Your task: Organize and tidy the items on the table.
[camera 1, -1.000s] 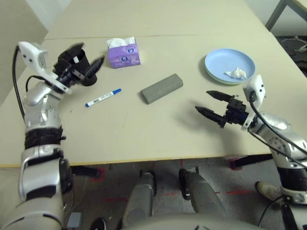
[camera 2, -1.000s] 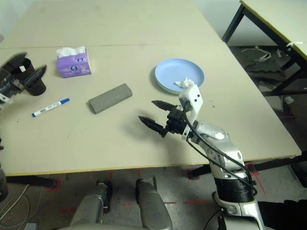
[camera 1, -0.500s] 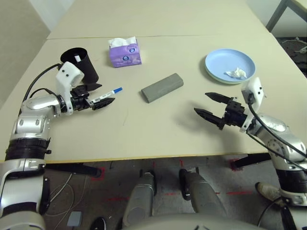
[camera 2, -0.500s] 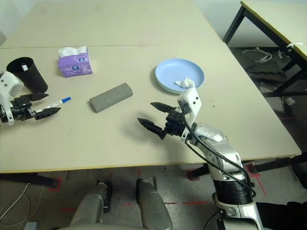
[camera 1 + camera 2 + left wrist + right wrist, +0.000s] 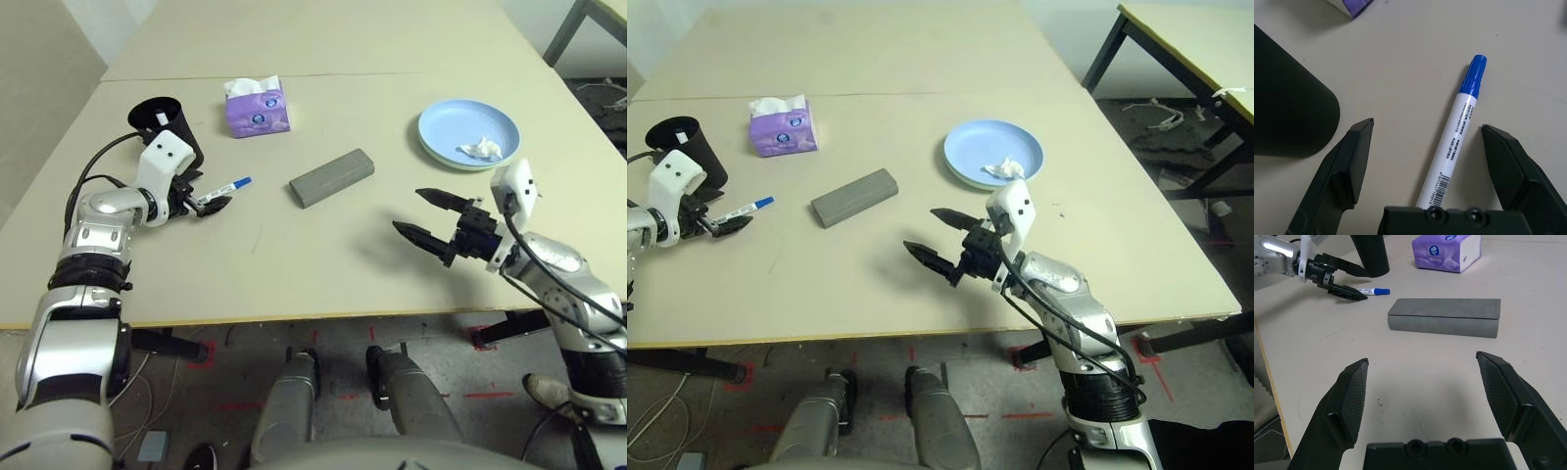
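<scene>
**Left gripper straddles the blue-capped marker, nothing grasped**

Here, in the left eye view, the pale table [image 5: 323, 255] carries the black cup [image 5: 167, 125] upright near its left side; the left gripper [image 5: 208, 199] sits low just in front of the cup, fingers spread to either side of the white marker with the blue cap [image 5: 231, 185]; the marker lies flat, its cap end pointing toward the grey glasses case [image 5: 331, 178] at mid-table; a purple tissue box [image 5: 257, 107] stands behind, beside the cup; the blue plate [image 5: 469, 133] rests at the far right with a white tissue wad [image 5: 480, 150] on it; the right gripper [image 5: 427, 216] hovers above bare tabletop near the right front, fingers wide apart and holding nothing.

In the left wrist view, the marker's white barrel runs up between the two spread fingers [image 5: 1347, 166], apart from both; its blue cap lies beyond the fingertips; the cup's dark wall is just beside one finger.

In the right wrist view, the open fingers [image 5: 1352, 396] frame the glasses case, which lies well ahead of them; beyond it are the tissue box, the cup, and the left gripper over the marker.
</scene>
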### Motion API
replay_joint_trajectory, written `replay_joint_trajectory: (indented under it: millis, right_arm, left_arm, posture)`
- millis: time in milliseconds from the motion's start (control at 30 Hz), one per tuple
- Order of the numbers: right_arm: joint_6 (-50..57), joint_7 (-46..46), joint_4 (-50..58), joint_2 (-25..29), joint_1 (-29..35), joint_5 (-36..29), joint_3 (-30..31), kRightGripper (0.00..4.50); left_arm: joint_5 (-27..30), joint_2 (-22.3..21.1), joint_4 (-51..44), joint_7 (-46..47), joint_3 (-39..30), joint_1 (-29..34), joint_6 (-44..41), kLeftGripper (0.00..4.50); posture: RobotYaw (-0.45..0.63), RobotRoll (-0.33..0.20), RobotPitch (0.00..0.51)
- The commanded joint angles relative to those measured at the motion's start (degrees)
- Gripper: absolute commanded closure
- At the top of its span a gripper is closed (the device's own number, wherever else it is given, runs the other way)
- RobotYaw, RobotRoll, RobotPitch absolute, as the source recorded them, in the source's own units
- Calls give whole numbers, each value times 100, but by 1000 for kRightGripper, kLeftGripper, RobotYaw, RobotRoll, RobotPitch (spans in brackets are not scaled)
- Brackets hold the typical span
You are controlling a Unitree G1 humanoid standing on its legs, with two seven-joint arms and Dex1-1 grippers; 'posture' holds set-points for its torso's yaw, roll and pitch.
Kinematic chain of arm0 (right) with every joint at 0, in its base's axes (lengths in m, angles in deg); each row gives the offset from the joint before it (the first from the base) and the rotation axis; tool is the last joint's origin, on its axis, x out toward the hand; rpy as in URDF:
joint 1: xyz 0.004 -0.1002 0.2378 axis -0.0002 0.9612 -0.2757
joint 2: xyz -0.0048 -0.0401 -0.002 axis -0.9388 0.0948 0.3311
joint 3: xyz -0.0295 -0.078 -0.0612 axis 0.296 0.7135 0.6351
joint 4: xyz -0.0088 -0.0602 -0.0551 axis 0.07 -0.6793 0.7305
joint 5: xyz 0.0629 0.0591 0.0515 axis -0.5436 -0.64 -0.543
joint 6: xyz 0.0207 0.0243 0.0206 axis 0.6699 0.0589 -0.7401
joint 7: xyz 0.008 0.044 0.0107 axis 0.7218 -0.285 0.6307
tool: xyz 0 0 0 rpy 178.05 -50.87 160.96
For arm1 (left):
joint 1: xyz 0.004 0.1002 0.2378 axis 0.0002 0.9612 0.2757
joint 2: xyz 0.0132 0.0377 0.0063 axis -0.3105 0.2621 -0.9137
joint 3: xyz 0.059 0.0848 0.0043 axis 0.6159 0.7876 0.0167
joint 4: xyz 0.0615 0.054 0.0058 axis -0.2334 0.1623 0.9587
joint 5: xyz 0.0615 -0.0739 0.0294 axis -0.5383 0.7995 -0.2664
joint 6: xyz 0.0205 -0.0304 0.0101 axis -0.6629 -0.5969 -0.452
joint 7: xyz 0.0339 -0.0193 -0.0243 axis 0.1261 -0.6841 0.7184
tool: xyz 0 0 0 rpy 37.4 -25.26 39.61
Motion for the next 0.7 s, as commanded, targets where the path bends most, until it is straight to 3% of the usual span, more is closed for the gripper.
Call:
replay_joint_trajectory:
  millis: [33,400,533,700]
  right_arm:
    - [55,34,110,-16,59,-37,10,0]
    - [53,29,6,-91,-101,-23,84,0]
    - [-41,-111,-49,16,-52,35,78,0]
    - [-122,-210,-137,41,-44,31,48,0]
  left_arm:
    - [-71,29,211,-204,59,148,-63,599]
    - [95,-90,-238,-792,-75,636,-235,4121]
    - [542,-107,-883,-1209,-335,1028,-602,4194]
    - [1609,143,-2039,-1066,-1290,1405,-893,4194]
  posture:
    - [-202,0,226]
    - [-187,0,216]
    - [-186,0,213]
    - [-170,0,211]
